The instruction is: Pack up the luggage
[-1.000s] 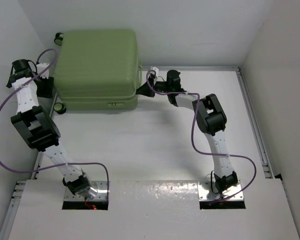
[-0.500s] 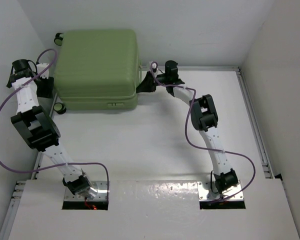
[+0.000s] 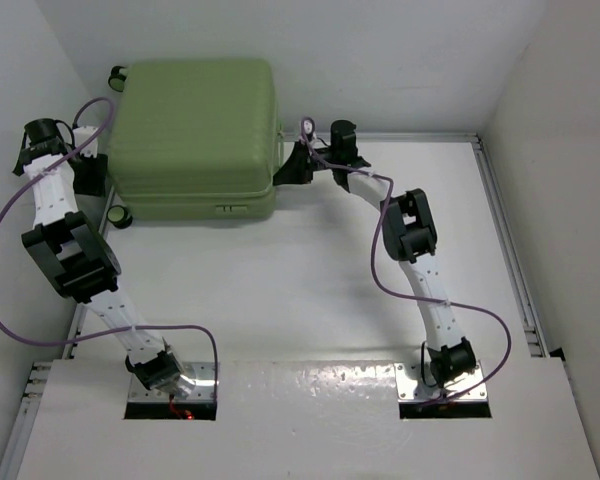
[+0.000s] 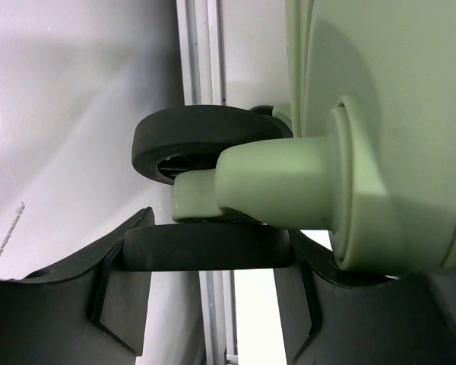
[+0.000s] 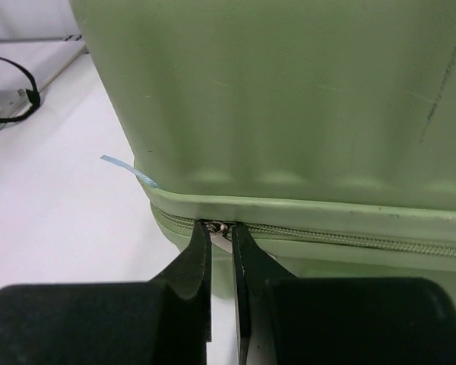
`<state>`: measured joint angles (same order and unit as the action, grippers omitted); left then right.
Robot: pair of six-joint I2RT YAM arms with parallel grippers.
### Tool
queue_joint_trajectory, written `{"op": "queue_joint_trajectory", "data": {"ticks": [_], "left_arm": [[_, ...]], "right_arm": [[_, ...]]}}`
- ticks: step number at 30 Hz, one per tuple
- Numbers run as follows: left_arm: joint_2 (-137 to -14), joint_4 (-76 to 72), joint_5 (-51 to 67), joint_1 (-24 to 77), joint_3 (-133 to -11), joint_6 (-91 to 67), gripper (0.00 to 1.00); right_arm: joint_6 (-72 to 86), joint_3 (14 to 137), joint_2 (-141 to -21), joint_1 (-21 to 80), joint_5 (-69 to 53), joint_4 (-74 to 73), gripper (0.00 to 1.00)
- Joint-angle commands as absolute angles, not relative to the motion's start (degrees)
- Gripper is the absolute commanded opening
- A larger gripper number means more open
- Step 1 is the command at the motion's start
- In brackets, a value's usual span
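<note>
Already closed and held at both ends

Lying flat at the far-left corner of the table (image 3: 310, 290), close against the back wall (image 3: 380, 60): the luggage (image 3: 195, 120), lid down. At its left end, clamped in the left gripper (image 4: 213, 237), a black wheel (image 4: 205, 251), with fingers (image 4: 76, 289) against opposite sides of its rim. At its right side, pinched between the nearly closed jaws of the right gripper (image 5: 220, 237), the metal zipper pull (image 5: 216, 226) on the seam. Poking out beside that, a pale blue strip (image 5: 129, 169).
</note>
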<state>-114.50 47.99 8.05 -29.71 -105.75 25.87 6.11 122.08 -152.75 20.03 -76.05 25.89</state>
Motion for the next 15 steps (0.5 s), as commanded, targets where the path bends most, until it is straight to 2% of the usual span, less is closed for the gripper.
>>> {"op": "queue_joint_trajectory", "data": {"ticks": [1, 11, 14, 15], "left_arm": [[-125.95, 39.11, 11.16, -19.52, -101.95, 14.59, 0.0], [-124.28, 39.11, 12.22, -19.51, -100.81, 13.54, 0.0], [-123.67, 39.11, 12.22, -19.51, -100.81, 13.54, 0.0], [-123.66, 39.11, 12.22, -19.51, -100.81, 13.54, 0.0]], "right_arm": [[-4.83, 124.11, -156.1, 13.45, 22.23, 31.99, 0.0], [1.48, 122.53, -150.83, 7.47, 22.85, 26.11, 0.0], [1.58, 116.21, -146.26, 6.42, 16.13, 28.73, 0.0], [1.67, 107.32, -142.77, 5.81, 12.26, 32.39, 0.02]]}}
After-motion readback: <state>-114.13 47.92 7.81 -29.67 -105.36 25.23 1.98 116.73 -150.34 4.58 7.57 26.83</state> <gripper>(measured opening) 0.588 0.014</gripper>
